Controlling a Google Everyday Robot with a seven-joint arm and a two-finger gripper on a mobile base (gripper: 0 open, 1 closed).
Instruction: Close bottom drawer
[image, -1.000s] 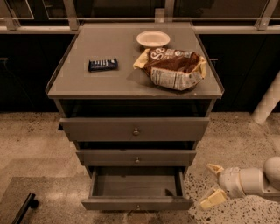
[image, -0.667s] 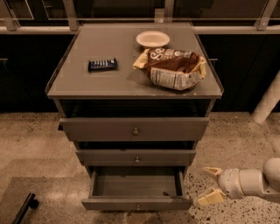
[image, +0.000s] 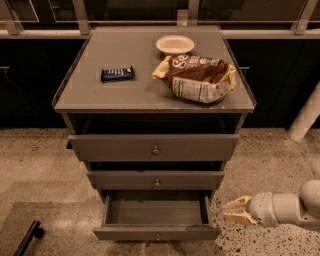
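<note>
The bottom drawer (image: 156, 232) of the grey-brown cabinet is pulled far out, its shallow box empty and its slim front with a small round knob near the lower edge of the view. My gripper (image: 233, 210) is low at the right, just beside the drawer's right front corner and a little apart from it. Its two pale fingers (image: 237, 203) point left and are closing, still partly open, holding nothing.
The top drawer (image: 155, 147) and middle drawer (image: 156, 179) are each out a little. On the cabinet top (image: 100, 95) lie a dark snack bar (image: 117, 73), a white bowl (image: 174, 44) and a brown chip bag (image: 197, 77). A black object (image: 27, 239) lies on the speckled floor at the lower left.
My gripper has moved slightly left toward the bottom drawer's right front corner. The drawer has not moved.
</note>
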